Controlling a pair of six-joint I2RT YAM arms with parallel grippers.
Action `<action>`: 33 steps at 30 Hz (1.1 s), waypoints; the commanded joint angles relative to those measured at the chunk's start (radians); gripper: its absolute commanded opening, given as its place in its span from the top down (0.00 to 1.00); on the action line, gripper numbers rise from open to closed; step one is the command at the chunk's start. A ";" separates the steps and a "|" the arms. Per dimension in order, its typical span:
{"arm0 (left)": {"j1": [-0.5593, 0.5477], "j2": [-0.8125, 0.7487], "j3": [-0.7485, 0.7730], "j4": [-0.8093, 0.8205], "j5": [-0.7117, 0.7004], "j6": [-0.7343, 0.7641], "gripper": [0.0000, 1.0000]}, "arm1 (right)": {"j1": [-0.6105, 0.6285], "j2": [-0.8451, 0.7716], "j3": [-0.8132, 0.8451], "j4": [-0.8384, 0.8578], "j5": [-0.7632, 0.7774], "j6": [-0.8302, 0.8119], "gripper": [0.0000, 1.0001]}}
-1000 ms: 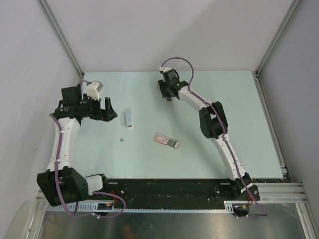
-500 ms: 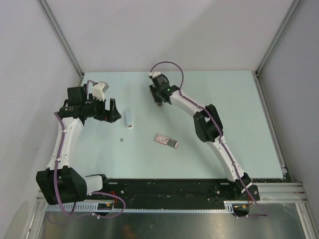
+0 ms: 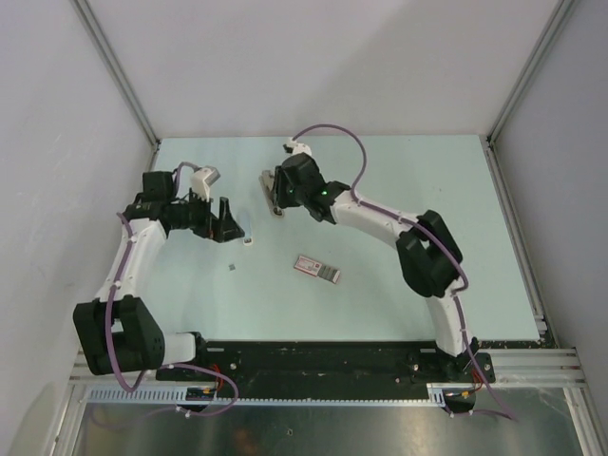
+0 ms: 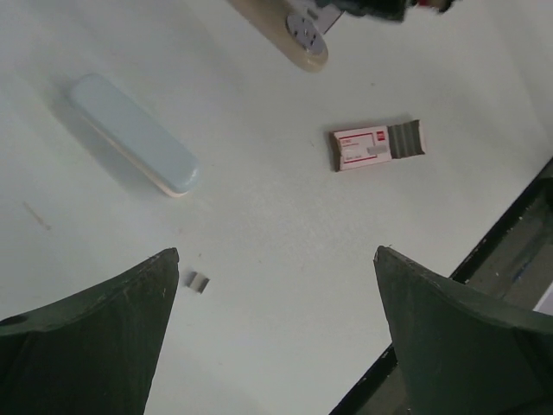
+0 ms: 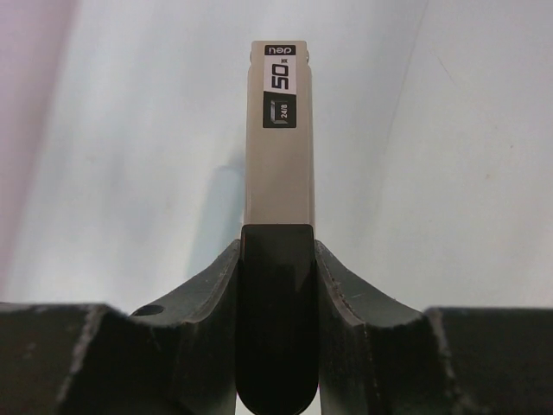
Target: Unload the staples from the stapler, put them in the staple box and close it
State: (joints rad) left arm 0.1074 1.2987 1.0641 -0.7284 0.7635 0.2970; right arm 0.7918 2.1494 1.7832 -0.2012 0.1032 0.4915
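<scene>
The right gripper (image 5: 276, 252) pinches the stapler (image 5: 278, 147), the left gripper (image 4: 275, 252) hangs wide open near some loose staples (image 4: 199, 281), and I think more need pulling out next.

The stapler (image 5: 278, 164) has a smooth, satin tan-grey metal body and a black matt plastic end. The staples (image 4: 199, 281) look dull grey metal, the box (image 4: 371, 147) printed card, and the table (image 4: 285, 259) smooth and matt.

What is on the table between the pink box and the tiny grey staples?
Nothing. The left wrist view shows only bare table between the pink box and the staples; the top view agrees.
</scene>
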 commanded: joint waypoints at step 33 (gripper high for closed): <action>-0.189 0.066 -0.035 0.144 0.104 0.075 0.32 | 0.182 -0.394 -0.432 0.509 0.148 0.556 1.00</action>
State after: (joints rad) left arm -0.0715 1.3453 0.9974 -0.6067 0.8402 0.3466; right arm 0.9546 1.8194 1.3491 0.2031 0.2306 1.0122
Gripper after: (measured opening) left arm 0.722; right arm 0.366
